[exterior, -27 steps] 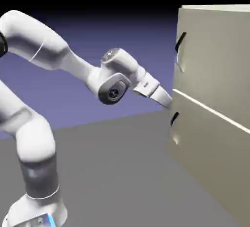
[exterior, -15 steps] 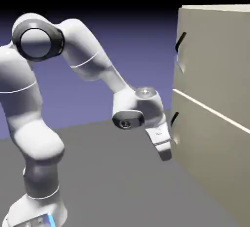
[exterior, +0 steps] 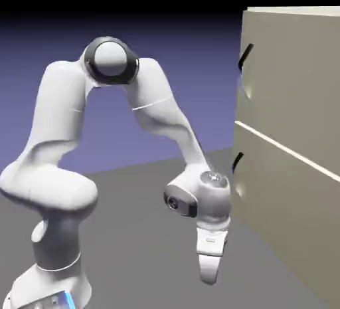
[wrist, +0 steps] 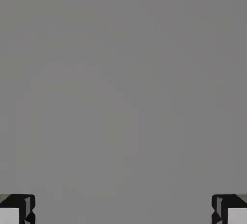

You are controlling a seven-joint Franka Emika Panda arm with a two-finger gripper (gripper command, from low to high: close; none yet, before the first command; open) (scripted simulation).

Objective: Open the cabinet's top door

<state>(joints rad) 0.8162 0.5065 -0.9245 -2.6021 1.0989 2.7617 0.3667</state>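
The beige cabinet (exterior: 292, 141) stands at the exterior view's right, taller than the arm. Its top door (exterior: 292, 75) is shut, with a short slanted black handle (exterior: 245, 57) near its left edge. The lower panel (exterior: 285, 221) has its own black handle (exterior: 237, 161). My gripper (exterior: 208, 276) hangs low, pointing down at the grey table, left of the lower panel and well below the top handle. In the hand view my gripper (wrist: 123, 216) is open, its fingertips (wrist: 17, 211) far apart at the bottom corners, nothing between them, only grey table surface ahead.
The grey table (exterior: 146, 234) stretches between the robot base (exterior: 46, 288) and the cabinet. The arm's elbow (exterior: 109, 62) arches high at the left of the cabinet.
The hand has swung down from near the seam between the two panels to low over the table, turning to point downward. The elbow has moved toward the cabinet. The door stays shut.
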